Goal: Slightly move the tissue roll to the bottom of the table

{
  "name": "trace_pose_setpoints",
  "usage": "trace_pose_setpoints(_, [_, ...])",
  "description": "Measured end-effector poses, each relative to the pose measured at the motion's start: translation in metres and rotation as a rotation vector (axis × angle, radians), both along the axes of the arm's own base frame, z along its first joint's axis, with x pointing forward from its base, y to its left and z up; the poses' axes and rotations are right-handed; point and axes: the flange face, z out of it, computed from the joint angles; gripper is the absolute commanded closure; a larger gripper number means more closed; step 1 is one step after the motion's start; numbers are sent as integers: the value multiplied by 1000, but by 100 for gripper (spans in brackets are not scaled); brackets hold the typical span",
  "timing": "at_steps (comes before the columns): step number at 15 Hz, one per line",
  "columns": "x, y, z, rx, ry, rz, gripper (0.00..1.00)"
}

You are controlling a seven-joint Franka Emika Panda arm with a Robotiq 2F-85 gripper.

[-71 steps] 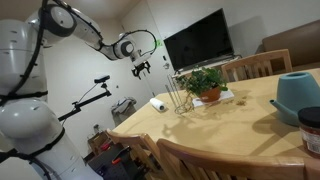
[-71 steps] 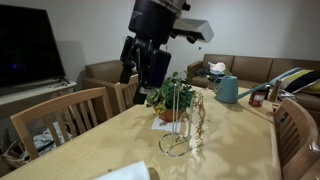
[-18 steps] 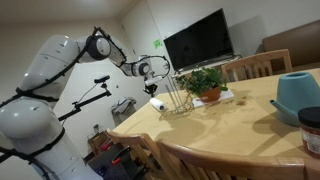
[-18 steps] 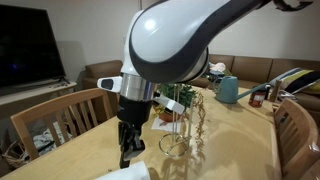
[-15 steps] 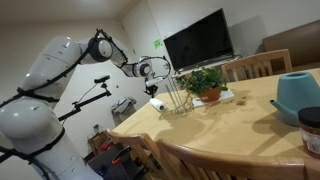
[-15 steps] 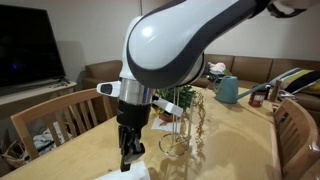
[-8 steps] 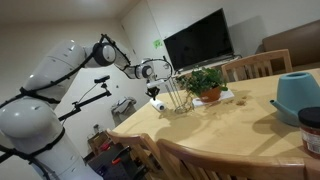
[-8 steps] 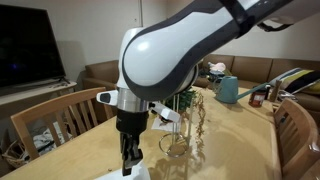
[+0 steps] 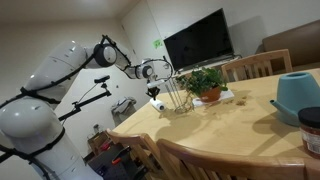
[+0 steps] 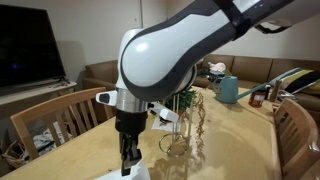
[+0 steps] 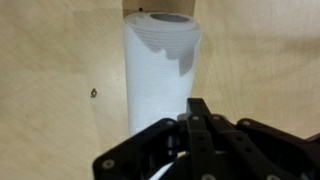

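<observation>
tissue roll (image 11: 160, 75) by table (image 9: 250, 122) edge | closed fingers (image 11: 197, 122) over its far end

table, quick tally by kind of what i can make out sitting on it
tissue roll: 1
wire rack: 1
potted plant: 1
teal jug: 1
dark jar: 1
total: 5 that can be made out

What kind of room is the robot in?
Probably a home living and dining room: there's a wooden table with chairs, a big TV and a sofa.
</observation>
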Motion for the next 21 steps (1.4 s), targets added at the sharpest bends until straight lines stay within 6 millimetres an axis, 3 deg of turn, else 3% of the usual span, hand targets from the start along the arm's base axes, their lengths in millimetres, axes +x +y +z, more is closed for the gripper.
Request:
trace_pose_setpoints(11, [-5,-3,-47,-16,58,-3,100])
trace_pose_setpoints(21, [-7,13,-27,-9,45,27,100])
